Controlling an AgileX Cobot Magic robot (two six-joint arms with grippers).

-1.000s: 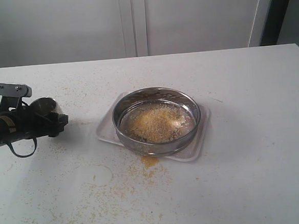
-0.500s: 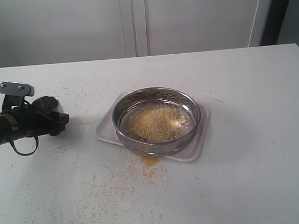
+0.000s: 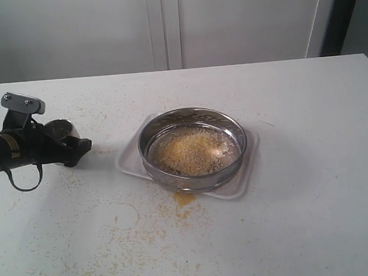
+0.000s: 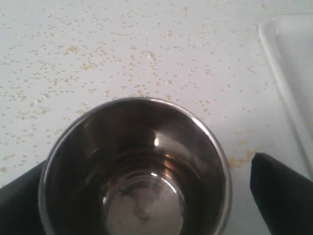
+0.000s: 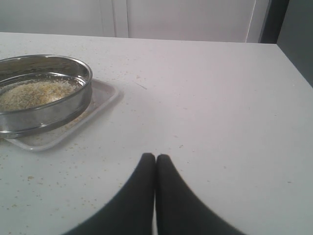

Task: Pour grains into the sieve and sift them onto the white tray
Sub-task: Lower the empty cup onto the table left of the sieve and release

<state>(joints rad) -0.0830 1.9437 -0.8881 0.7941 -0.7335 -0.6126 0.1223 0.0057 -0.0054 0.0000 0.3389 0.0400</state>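
The sieve point(image 3: 192, 147) sits on the white tray point(image 3: 241, 181) in the middle of the table, with a bed of yellow and off-white grains point(image 3: 191, 151) on its mesh. At the left, my left gripper point(image 3: 70, 138) is open around a small steel cup point(image 3: 60, 129) that stands upright. The left wrist view looks down into the empty cup point(image 4: 98, 147), with one finger point(image 4: 281, 196) clear of its rim and a corner of the tray point(image 4: 288, 58) beyond. My right gripper point(image 5: 155, 157) is shut and empty, well above bare table beside the sieve point(image 5: 44, 93) and tray point(image 5: 100, 104).
A small heap of spilled grains point(image 3: 183, 198) lies on the table just in front of the tray. Fine yellow granules are scattered over the near and left table point(image 3: 116, 256). White cabinet doors point(image 3: 163, 26) close off the back.
My left gripper's jaws have spread wider around the cup, and the gripper has shifted slightly right. The sieve, the tray and the right gripper have not moved.
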